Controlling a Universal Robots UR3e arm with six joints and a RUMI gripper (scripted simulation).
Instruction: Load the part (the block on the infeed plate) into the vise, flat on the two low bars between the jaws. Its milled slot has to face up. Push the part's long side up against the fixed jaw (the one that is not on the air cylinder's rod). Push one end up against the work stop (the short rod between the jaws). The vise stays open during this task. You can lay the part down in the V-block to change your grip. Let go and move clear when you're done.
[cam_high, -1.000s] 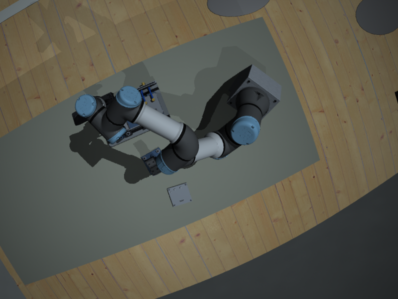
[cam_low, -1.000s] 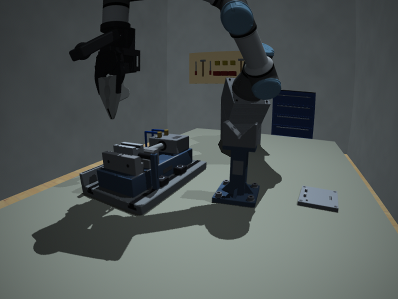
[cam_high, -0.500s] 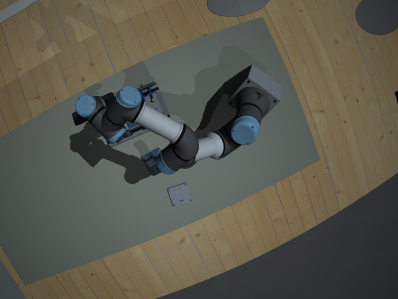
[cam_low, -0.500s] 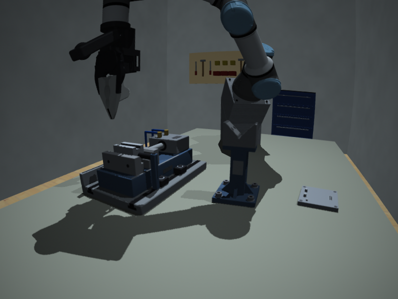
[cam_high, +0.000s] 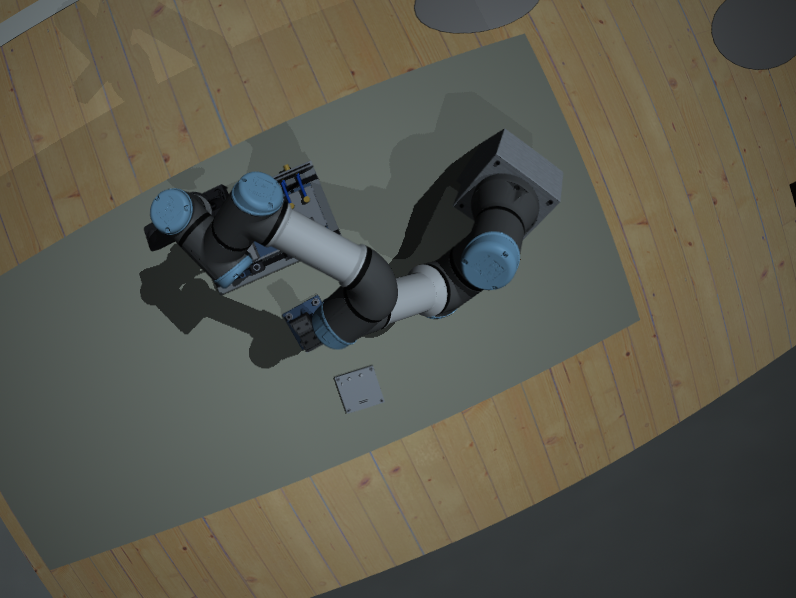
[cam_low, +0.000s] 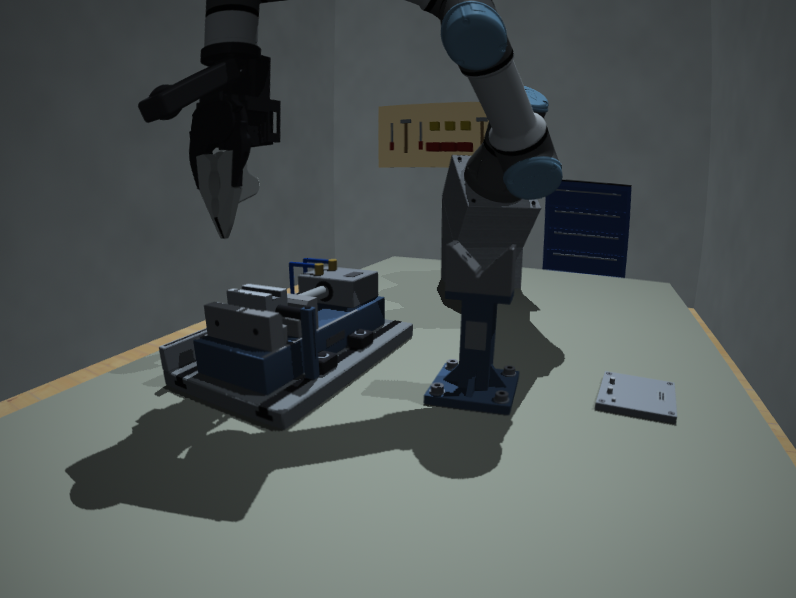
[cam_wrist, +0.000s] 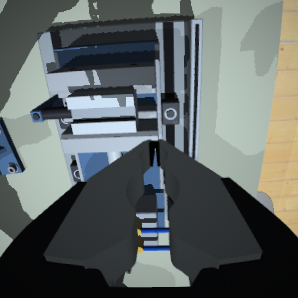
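My gripper (cam_low: 222, 231) is shut with nothing between the fingers and hangs high above the vise (cam_low: 283, 341). In the wrist view the closed fingertips (cam_wrist: 154, 150) point down at the vise. A light grey block, the part (cam_wrist: 100, 114), lies between the jaws, with a dark line along its top. The black work stop rod (cam_wrist: 50, 114) reaches to its left end. The fixed jaw (cam_wrist: 100, 75) is just beyond the part; I cannot tell whether they touch. The infeed plate (cam_low: 637, 397) holds nothing. It also shows in the top view (cam_high: 359, 388).
The V-block (cam_low: 479, 257) on its blue stand (cam_low: 472, 386) is empty, right of the vise. The air cylinder (cam_low: 347, 286) with blue hoses sits at the vise's far end. The arm's base block (cam_high: 514, 173) stands at the mat's far side.
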